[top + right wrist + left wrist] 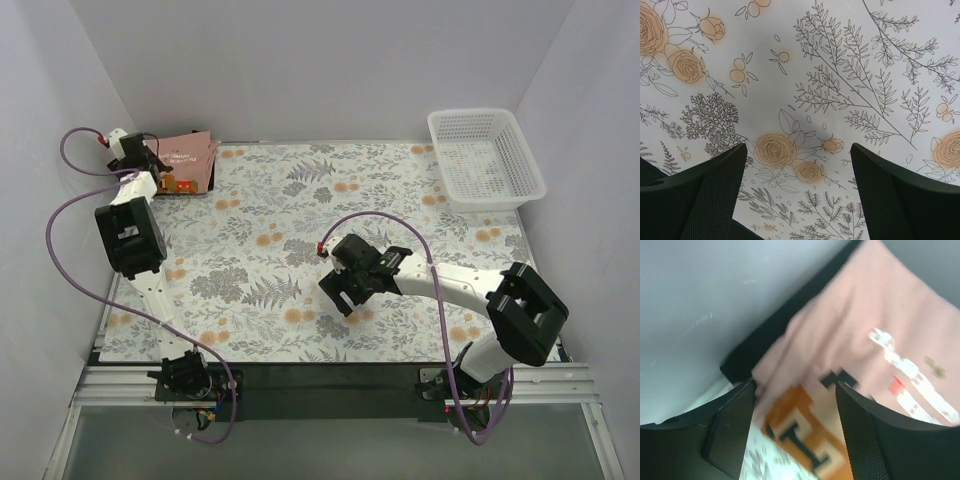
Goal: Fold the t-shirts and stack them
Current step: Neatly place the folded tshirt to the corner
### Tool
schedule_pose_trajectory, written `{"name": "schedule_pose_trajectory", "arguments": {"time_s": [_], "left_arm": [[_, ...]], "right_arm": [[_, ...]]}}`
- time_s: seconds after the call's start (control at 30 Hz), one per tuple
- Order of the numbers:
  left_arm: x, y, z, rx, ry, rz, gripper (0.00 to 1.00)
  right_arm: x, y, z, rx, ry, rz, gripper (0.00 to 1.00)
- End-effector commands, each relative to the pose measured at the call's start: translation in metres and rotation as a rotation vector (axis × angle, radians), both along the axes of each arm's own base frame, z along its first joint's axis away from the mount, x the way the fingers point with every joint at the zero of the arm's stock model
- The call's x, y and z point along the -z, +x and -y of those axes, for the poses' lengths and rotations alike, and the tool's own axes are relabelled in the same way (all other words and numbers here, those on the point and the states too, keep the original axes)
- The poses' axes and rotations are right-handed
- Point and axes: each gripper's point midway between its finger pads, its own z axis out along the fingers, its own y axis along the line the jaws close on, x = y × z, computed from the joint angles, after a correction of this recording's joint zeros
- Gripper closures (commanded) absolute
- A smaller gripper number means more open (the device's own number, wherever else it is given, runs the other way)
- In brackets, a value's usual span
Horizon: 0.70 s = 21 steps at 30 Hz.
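Observation:
A dusty pink t-shirt (192,155) lies folded in the table's far left corner, on top of a black t-shirt (196,192) whose edge peeks out beneath it. In the left wrist view the pink t-shirt (855,325) shows white lettering and an orange print, with the black t-shirt (771,334) sticking out behind it. My left gripper (158,172) hovers over the pink shirt's near edge, and its jaws (795,432) stand apart either side of the orange print. My right gripper (340,292) hangs open over the middle of the floral cloth, with nothing between its fingers (797,195).
A white lattice basket (530,165) stands at the far right corner. The floral table cloth (300,225) covers the table. Pale grey walls close in at left, back and right, and the stack sits close to the left wall (715,295).

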Motion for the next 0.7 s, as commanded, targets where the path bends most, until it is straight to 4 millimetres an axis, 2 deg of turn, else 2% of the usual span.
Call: {"name": "schedule_pose_trajectory", "arguments": {"time_s": [0.0,0.03,0.07,0.1,0.17,0.2,0.27,0.3,0.37,0.4,0.43,0.47,0.53,0.57,0.63,0.67], "left_arm": [[-0.117,0.007,0.046,0.103,0.06,0.192,0.36],[-0.124,0.009,0.056,0.13,0.079,0.207,0.36],[-0.122,0.006,0.066,0.167,0.114,0.18,0.36],[-0.133,0.006,0.087,0.21,0.134,0.189,0.34],[-0.143,0.008,0.104,0.26,0.214,0.187,0.33],[-0.138,0.009,0.124,0.307,0.229,0.171,0.33],[-0.132,0.012,0.14,0.355,0.267,0.137,0.33],[-0.127,0.014,0.158,0.411,0.31,0.106,0.33],[-0.105,0.019,0.165,0.444,0.346,0.046,0.33],[-0.102,0.024,0.188,0.49,0.4,0.019,0.33],[-0.083,0.028,0.192,0.498,0.422,-0.024,0.32],[-0.073,0.03,0.195,0.503,0.452,-0.053,0.32],[-0.072,0.037,0.201,0.499,0.535,-0.077,0.3],[-0.054,0.041,0.201,0.498,0.55,-0.112,0.29],[-0.055,0.049,0.197,0.468,0.589,-0.129,0.28],[-0.041,0.05,0.196,0.47,0.595,-0.156,0.28]], "right_arm": [[-0.019,0.006,0.0,0.024,0.038,0.044,0.09],[-0.021,0.006,0.001,0.024,0.041,0.053,0.09],[-0.021,0.006,0.002,0.027,0.038,0.056,0.09],[-0.022,0.006,0.003,0.027,0.041,0.06,0.09],[-0.025,0.005,0.006,0.033,0.045,0.07,0.09],[-0.025,0.006,0.007,0.036,0.046,0.074,0.09],[-0.026,0.005,0.007,0.036,0.05,0.077,0.09],[-0.025,0.005,0.009,0.038,0.045,0.077,0.09],[-0.025,0.004,0.01,0.038,0.047,0.076,0.09],[-0.024,0.003,0.01,0.039,0.046,0.073,0.09],[-0.022,0.003,0.01,0.038,0.042,0.07,0.09],[-0.021,0.002,0.011,0.038,0.04,0.067,0.09],[-0.021,0.001,0.01,0.032,0.042,0.059,0.09],[-0.02,0.0,0.009,0.025,0.041,0.055,0.09],[-0.019,0.0,0.009,0.023,0.038,0.051,0.09],[-0.019,-0.001,0.009,0.019,0.039,0.048,0.09]]}}
